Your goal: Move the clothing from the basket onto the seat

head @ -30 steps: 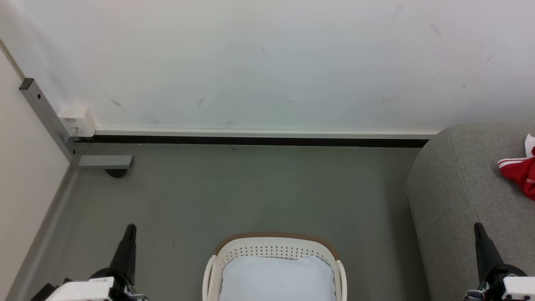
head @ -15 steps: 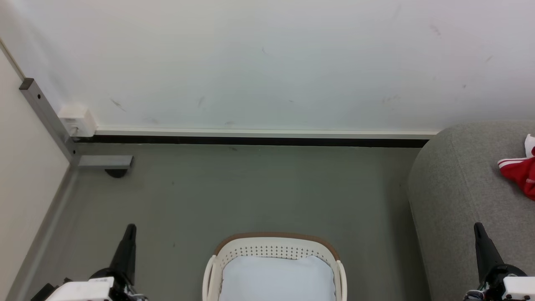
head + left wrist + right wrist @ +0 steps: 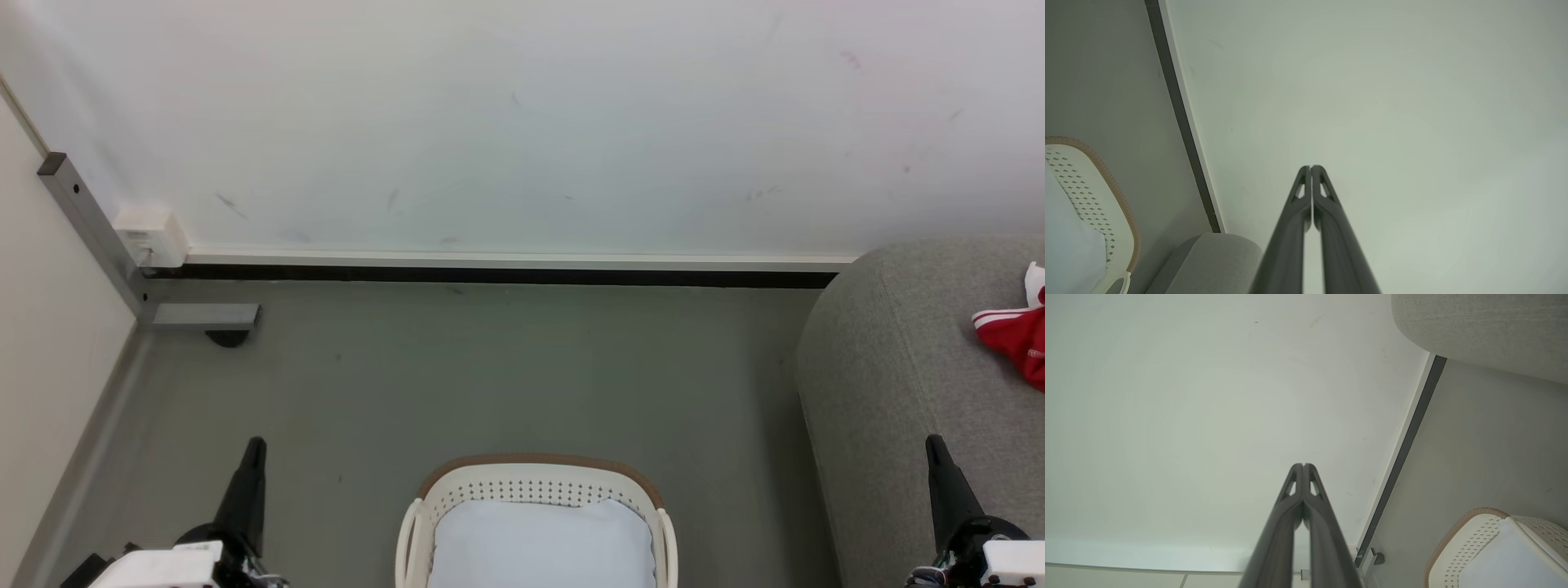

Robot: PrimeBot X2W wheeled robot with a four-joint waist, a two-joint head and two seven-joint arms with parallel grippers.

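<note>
Red, white-trimmed clothing (image 3: 1016, 341) on grey seat (image 3: 898, 367)

The basket (image 3: 535, 490) is perforated white plastic with a brown woven-look rim; the seat (image 3: 890, 367), matt grey coarse-weave cloth; the clothing (image 3: 1016, 339), soft red fabric; the floor (image 3: 490, 367), smooth matt grey.

Ahead of me a white wall (image 3: 522, 122) with faint scuffs, and a black baseboard strip (image 3: 490, 275) at its foot. Grey-green floor (image 3: 490, 367), evenly lit. On my left a cream side panel (image 3: 41, 367), a grey metal post (image 3: 90, 224) in the corner, and a small white box (image 3: 151, 233) against it.
</note>
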